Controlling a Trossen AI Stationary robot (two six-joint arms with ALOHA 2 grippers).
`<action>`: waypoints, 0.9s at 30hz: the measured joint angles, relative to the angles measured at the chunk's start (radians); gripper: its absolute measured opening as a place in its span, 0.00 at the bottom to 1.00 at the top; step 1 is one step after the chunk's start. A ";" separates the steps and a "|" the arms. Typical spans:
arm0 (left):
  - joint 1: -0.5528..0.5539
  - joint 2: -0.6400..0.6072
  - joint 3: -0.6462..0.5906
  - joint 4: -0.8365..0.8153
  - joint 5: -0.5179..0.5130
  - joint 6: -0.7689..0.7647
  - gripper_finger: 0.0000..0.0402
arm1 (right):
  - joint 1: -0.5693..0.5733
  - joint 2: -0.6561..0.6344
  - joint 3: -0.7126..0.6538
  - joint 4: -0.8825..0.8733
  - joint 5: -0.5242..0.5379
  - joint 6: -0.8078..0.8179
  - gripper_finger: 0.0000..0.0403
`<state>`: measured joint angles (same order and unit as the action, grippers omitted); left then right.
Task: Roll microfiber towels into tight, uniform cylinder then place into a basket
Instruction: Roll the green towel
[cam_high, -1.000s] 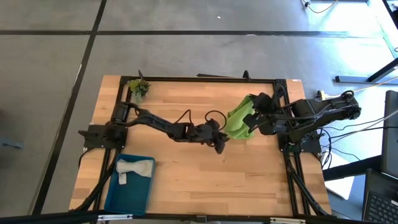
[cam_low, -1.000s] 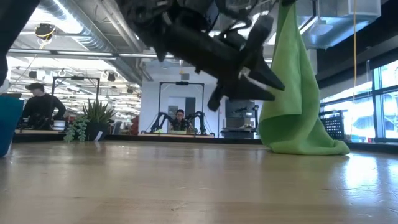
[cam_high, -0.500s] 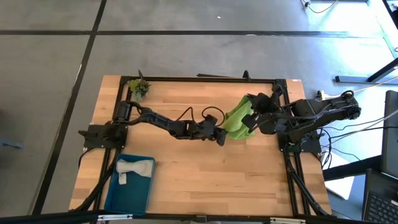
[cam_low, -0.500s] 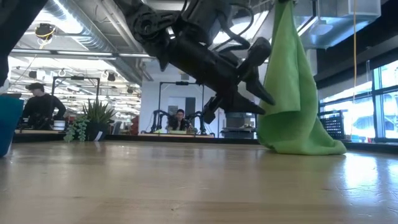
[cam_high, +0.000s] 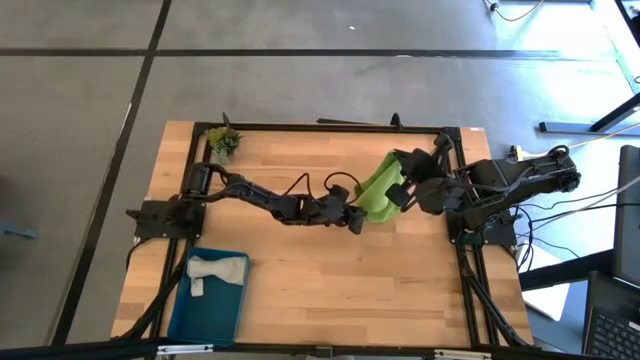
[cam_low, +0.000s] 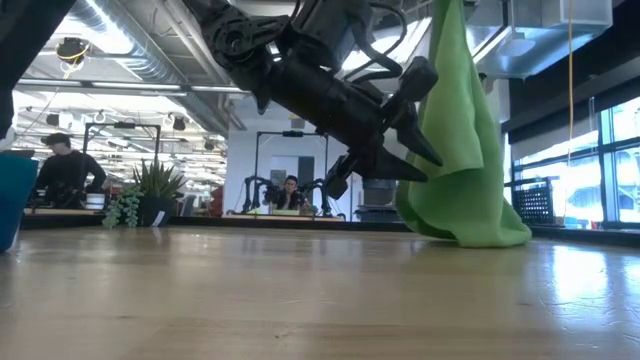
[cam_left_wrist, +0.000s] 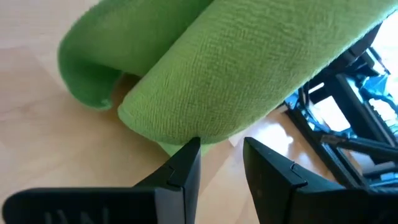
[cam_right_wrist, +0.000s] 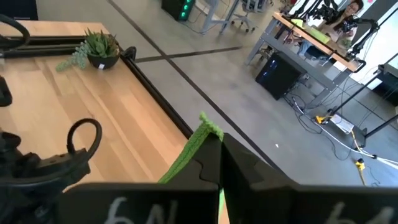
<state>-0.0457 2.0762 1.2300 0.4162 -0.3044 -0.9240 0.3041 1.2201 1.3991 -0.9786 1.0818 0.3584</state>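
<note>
The lime green towel (cam_high: 378, 195) hangs from my right gripper (cam_high: 402, 192) at the table's right middle. Its lower end rests bunched on the wood. My right gripper (cam_right_wrist: 217, 142) is shut on it. My left gripper (cam_high: 357, 221) reaches in from the left and is open by a narrow gap. In the left wrist view its fingertips (cam_left_wrist: 221, 144) stand right at a rounded fold of the towel (cam_left_wrist: 205, 93) low down. The grey towel (cam_high: 215, 270) lies rolled in the teal basket (cam_high: 183, 305) at the near left. My right gripper pinches the green towel's upper edge (cam_right_wrist: 199, 138) between its two fingers, and a corner of the towel sticks out beyond the fingertips. The towel hangs below the gripper in slack folds, and its lower end (cam_low: 465, 228) lies on the table. My left gripper has one fingertip (cam_left_wrist: 189, 149) at the towel's low fold; I cannot tell whether it touches.
A small potted plant (cam_high: 222, 141) stands at the far left corner. Black frame rails run along the table's edges. Bare wood lies between the basket and the towel. People sit at desks in the room behind the table.
My left gripper has moved toward the far edge and down to the green towel's low fold. My right gripper has carried the towel's top a little toward the table's left, and the towel's lower end has slid left along the wood.
</note>
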 joint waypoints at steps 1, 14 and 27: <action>-0.001 0.000 0.000 0.001 -0.001 -0.013 0.27 | 0.000 0.000 0.000 0.005 0.001 -0.001 0.01; 0.001 0.000 0.000 0.005 -0.032 0.103 0.27 | 0.000 0.000 0.000 0.046 0.003 -0.050 0.01; 0.028 -0.205 0.001 -0.106 0.038 0.678 0.27 | 0.000 0.000 0.000 0.041 -0.061 -0.080 0.01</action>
<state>-0.0177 1.8709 1.2306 0.3103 -0.2660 -0.2457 0.3042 1.2201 1.3991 -0.9381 1.0211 0.2779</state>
